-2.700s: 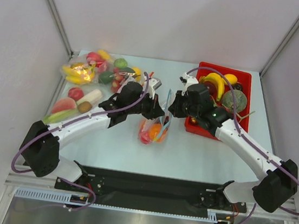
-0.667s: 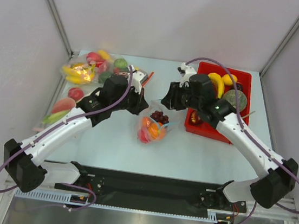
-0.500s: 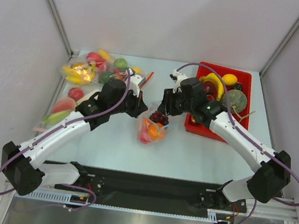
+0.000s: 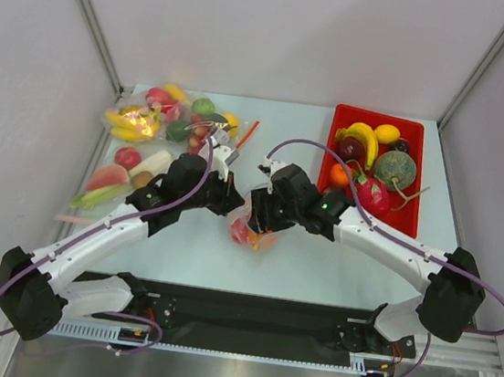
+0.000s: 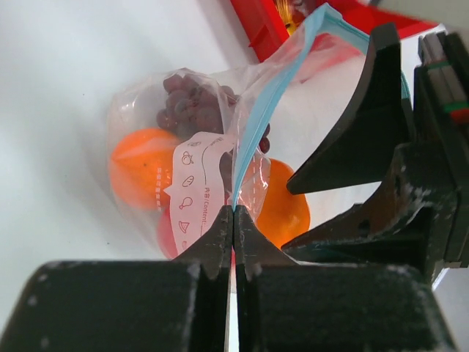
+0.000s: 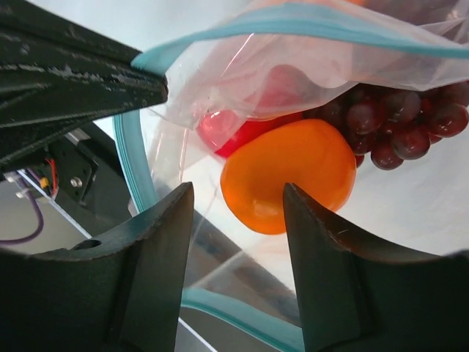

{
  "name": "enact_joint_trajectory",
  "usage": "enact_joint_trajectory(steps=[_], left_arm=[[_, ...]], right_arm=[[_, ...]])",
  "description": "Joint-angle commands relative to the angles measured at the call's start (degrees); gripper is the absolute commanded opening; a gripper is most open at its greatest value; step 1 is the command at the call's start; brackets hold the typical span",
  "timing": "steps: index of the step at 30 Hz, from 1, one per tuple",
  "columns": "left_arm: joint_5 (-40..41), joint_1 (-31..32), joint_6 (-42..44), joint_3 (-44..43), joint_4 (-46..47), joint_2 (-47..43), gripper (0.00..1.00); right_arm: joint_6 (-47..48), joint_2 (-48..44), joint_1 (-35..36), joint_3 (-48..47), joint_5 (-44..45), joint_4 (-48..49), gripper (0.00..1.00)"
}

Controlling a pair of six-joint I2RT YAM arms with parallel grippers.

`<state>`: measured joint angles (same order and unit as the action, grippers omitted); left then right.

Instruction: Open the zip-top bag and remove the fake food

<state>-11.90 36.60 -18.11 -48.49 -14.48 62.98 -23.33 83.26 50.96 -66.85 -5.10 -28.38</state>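
So the left pincer (image 5: pixel 233 218) is clamped shut on the zip-top bag (image 5: pixel 192 165) right at its blue-green strip. The bag sits mid-way across the table (image 4: pixel 199 248), just left of the red tray (image 4: pixel 407 121). The right pincer (image 6: pixel 236 196) is spread open and poked into the bag's mouth, with the orange piece of fake food (image 6: pixel 284 172) just past its tips, not gripped as far as I can see.

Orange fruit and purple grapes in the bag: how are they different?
The orange fruit is one big smooth ball; the grapes are a bunch of little dark purple balls. The orange fruit sits straight ahead of the open right tool; the grapes lie off to one side. Both are inside the zip-top bag.
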Motion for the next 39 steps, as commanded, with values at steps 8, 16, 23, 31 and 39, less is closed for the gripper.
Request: enact_joint_trajectory(steps=[8,16,23,31,39], left_arm=[[-1.7,1.0,-2.4,2.0,4.5,-3.5,0.00],[-2.3,2.4,-2.6,2.1,4.9,-3.1,0.00],[-3.3,2.8,-2.8,2.0,5.3,-2.7,0.00],[-4.7,3.4,-3.2,1.6,5.9,-1.9,0.00],[-4.4,3.7,-3.2,1.1,5.4,-1.5,0.00]], right_arm=[[-5.4,1.2,4.8,1.4,8.4,-4.6,0.77],[-5.1,2.1,6.3,5.7,13.5,2.2,0.87],[-2.7,1.2,6.8,9.6,17.8,10.0,0.90],[1.2,1.5,7.0,16.8,16.0,21.3,0.96],[3.4,-0.6,7.1,18.7,14.7,24.9,0.62]])
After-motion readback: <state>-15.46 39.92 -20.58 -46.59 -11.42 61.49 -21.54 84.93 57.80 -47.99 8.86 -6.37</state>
